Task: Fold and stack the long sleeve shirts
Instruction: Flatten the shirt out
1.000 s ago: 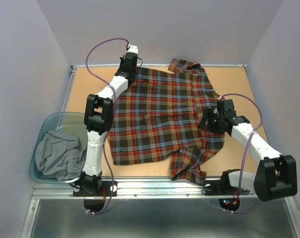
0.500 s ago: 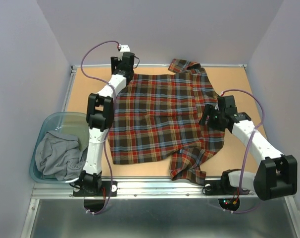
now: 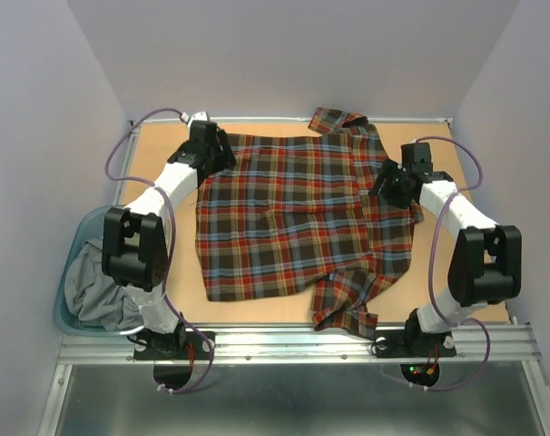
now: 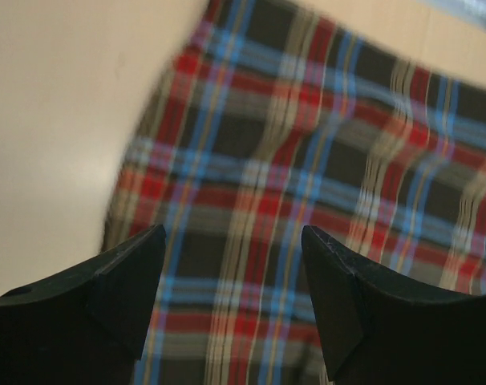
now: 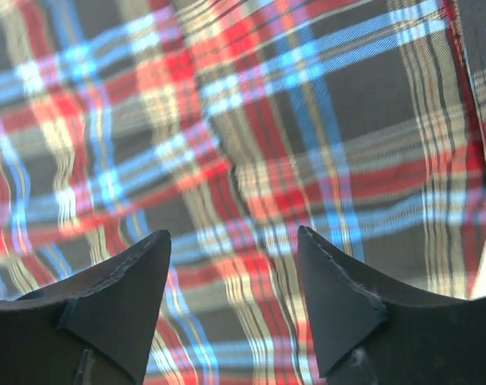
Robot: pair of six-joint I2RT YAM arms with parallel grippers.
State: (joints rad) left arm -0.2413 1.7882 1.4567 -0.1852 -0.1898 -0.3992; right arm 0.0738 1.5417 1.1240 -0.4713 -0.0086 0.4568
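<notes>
plaid shirt [image 3: 293,218] spread flat mid-table [image 3: 257,313], collar at the right edge. left fingers [image 4: 123,297] wide, empty, over the shirt's edge near the far-left corner. right fingers [image 5: 115,305] wide, empty, over cloth toward the right edge.

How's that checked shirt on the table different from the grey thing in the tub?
The plaid shirt lies spread out, mostly flat, on the table; the grey garment sits crumpled in the blue tub at the left. The plaid shirt is checked red, blue and dark; the grey garment is plain. Both are soft cloth.
</notes>
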